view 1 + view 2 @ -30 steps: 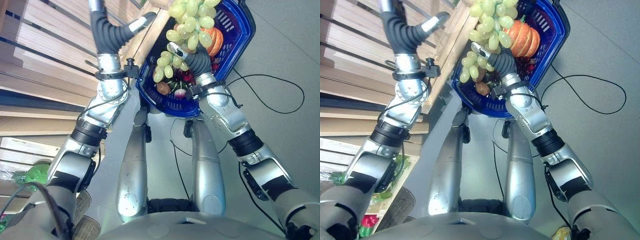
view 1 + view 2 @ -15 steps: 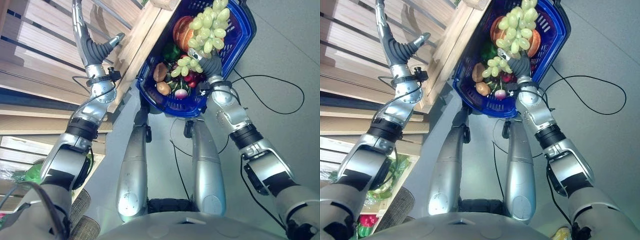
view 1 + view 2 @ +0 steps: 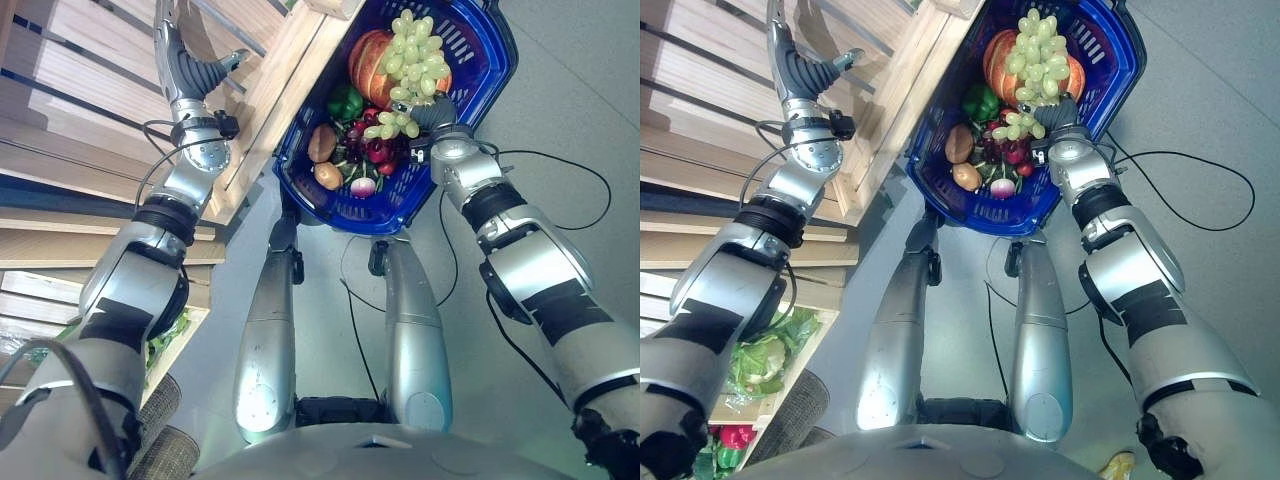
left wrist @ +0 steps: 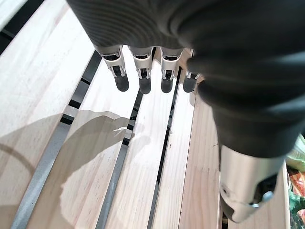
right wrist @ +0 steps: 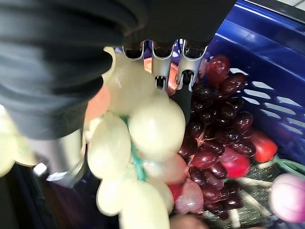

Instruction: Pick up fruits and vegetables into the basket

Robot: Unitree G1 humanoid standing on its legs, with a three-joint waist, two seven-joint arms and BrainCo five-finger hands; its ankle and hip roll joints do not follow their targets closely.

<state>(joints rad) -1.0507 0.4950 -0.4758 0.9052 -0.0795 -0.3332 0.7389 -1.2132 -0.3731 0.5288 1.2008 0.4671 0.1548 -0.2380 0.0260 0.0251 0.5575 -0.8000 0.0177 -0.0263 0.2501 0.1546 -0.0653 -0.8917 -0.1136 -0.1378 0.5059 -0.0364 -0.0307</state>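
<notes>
The right robot hand (image 3: 1064, 112) grasps a bunch of pale green grapes (image 3: 1032, 62) over the blue plastic basket (image 3: 1110, 70). Dark red grapes (image 5: 214, 124) lie just below it. The left robot hand (image 4: 143, 71) hangs released over pale wooden slats (image 4: 57, 124).

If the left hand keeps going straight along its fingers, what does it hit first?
Most likely the pale wooden slats of the shelf: the left hand has straight fingers aimed at them with nothing between, though the remaining gap is hard to judge.

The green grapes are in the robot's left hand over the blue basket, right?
Not quite. The green grapes are in the right hand, over the blue basket; the left eye view shows it. The left hand is by the wooden slats.
</notes>
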